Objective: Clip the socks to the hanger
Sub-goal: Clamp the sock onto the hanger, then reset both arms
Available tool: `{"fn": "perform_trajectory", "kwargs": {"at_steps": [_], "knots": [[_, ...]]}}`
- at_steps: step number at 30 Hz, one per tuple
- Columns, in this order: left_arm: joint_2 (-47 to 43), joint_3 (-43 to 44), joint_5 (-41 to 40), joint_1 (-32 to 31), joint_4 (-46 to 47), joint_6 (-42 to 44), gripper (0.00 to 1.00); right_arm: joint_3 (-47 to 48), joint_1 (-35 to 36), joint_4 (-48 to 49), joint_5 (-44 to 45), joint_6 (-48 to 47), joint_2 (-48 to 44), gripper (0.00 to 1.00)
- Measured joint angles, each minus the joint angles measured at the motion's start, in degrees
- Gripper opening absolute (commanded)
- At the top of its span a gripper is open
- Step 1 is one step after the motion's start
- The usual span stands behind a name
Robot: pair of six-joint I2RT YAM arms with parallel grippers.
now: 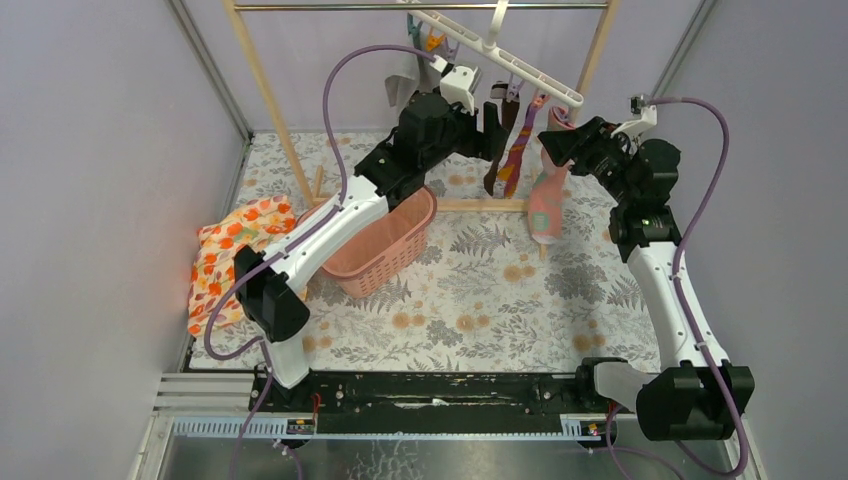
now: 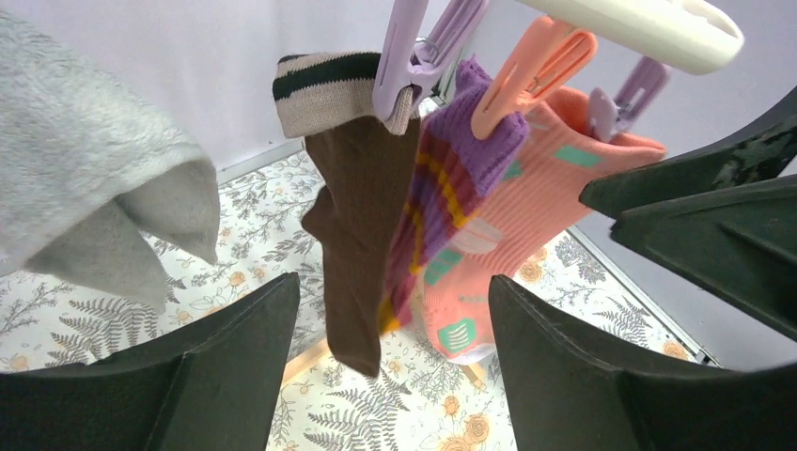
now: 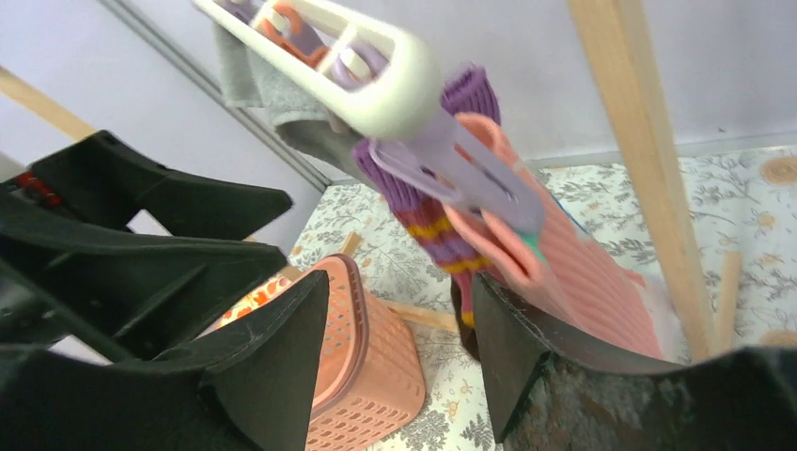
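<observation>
The purple striped sock (image 1: 518,150) (image 2: 451,183) hangs from the white hanger (image 1: 500,55) (image 2: 648,28) with an orange clip (image 2: 531,75) shut on its cuff. It hangs between a dark brown sock (image 2: 357,235) and a long pink sock (image 2: 540,216). My left gripper (image 1: 495,122) (image 2: 395,329) is open just in front of the socks with nothing between its fingers. My right gripper (image 1: 553,140) (image 3: 395,319) is open at the hanger's right end (image 3: 376,75), beside the purple sock (image 3: 423,221) and the pink sock (image 3: 583,272), gripping nothing.
The hanger hangs from a wooden rack frame (image 1: 270,90) (image 3: 639,160). A pink basket (image 1: 385,245) (image 3: 367,366) stands under the left arm. An orange floral cloth (image 1: 230,250) lies at the left wall. A grey cloth (image 2: 85,188) hangs left of the socks.
</observation>
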Motion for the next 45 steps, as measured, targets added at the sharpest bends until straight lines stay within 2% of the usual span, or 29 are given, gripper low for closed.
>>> {"fn": "perform_trajectory", "kwargs": {"at_steps": [8,13,16,18,20,22,23,28,29,31,32,33,34,35,36,37,38,39,40,41,42,43,45], "knots": [[-2.62,-3.32,-0.24,0.55,1.55,0.02,0.91,-1.53,-2.27,-2.73,3.04,-0.63,-0.74,0.62],[-6.86,-9.99,-2.47,0.94,2.95,-0.04,0.95,-1.92,-2.49,-3.17,4.20,-0.87,-3.69,0.60],[-11.13,-15.74,-4.66,1.86,3.41,-0.26,0.98,-1.92,-2.49,-3.15,4.31,-0.94,-5.57,0.55],[-14.78,-19.87,-6.47,2.80,3.78,-0.46,0.99,-1.92,-2.49,-3.15,4.70,-1.05,-6.69,0.46],[-19.30,-23.93,-8.81,3.74,3.69,-0.59,0.99,-1.92,-2.49,-3.15,5.18,-1.25,-7.30,0.31],[-24.22,-27.45,-12.00,4.46,3.72,-0.59,0.99,-1.92,-2.51,-3.15,5.31,-1.51,-7.45,0.08],[-26.45,-28.89,-13.68,4.72,3.74,-0.59,0.99,-1.92,-2.51,-3.19,5.27,-1.55,-7.41,0.00],[-36.68,-35.06,-22.77,5.03,4.35,-2.12,0.99,-2.05,-2.56,-2.40,3.98,-0.44,-6.27,0.00],[-38.07,-36.20,-24.28,5.03,4.42,-2.97,0.99,-2.34,-2.56,-1.77,3.50,-0.02,-5.88,0.03],[-39.58,-37.92,-26.64,5.03,4.26,-4.72,0.99,-3.13,-2.56,-0.52,2.10,0.94,-4.98,0.44],[-40.02,-38.91,-27.91,5.03,3.93,-5.90,0.99,-3.63,-2.56,-0.15,1.53,1.68,-4.57,0.58],[-40.17,-39.74,-28.92,5.03,3.41,-6.97,0.99,-4.20,-2.56,0.13,1.18,2.36,-4.17,0.64],[-40.24,-40.70,-29.83,5.03,2.93,-8.04,0.99,-4.83,-2.56,0.28,1.03,2.78,-3.87,0.61],[-40.33,-41.77,-30.56,5.03,2.49,-9.14,0.99,-5.53,-2.56,0.35,1.03,3.21,-3.69,0.47],[-40.39,-42.75,-31.17,5.03,1.66,-10.19,0.99,-6.21,-2.56,0.39,1.01,3.30,-3.63,0.30],[-40.48,-43.67,-31.50,5.03,0.68,-11.10,0.99,-6.93,-2.56,0.39,0.94,3.58,-3.63,0.18],[-40.61,-44.54,-31.61,5.03,-0.22,-12.02,0.99,-7.41,-2.56,0.44,0.74,3.41,-3.63,0.12],[-40.85,-45.38,-31.54,5.03,-0.81,-12.87,0.99,-7.87,-2.56,0.57,0.55,3.67,-3.63,0.15],[-41.16,-46.07,-31.45,5.03,-1.38,-13.53,0.99,-8.41,-2.56,0.81,0.35,4.04,-3.67,0.27],[-41.59,-46.75,-31.28,5.03,-2.01,-14.25,0.99,-9.33,-2.56,1.40,0.11,4.46,-3.85,0.43],[-42.10,-47.30,-31.06,5.03,-2.40,-14.86,0.99,-10.12,-2.56,1.64,0.07,4.96,-4.04,0.54],[-42.80,-47.78,-30.82,5.03,-2.97,-15.54,0.99,-11.28,-2.56,1.97,0.07,5.20,-4.44,0.61],[-44.22,-48.63,-30.34,5.03,-3.69,-16.50,0.99,-13.92,-2.56,1.97,0.09,5.29,-5.60,0.68]]}}
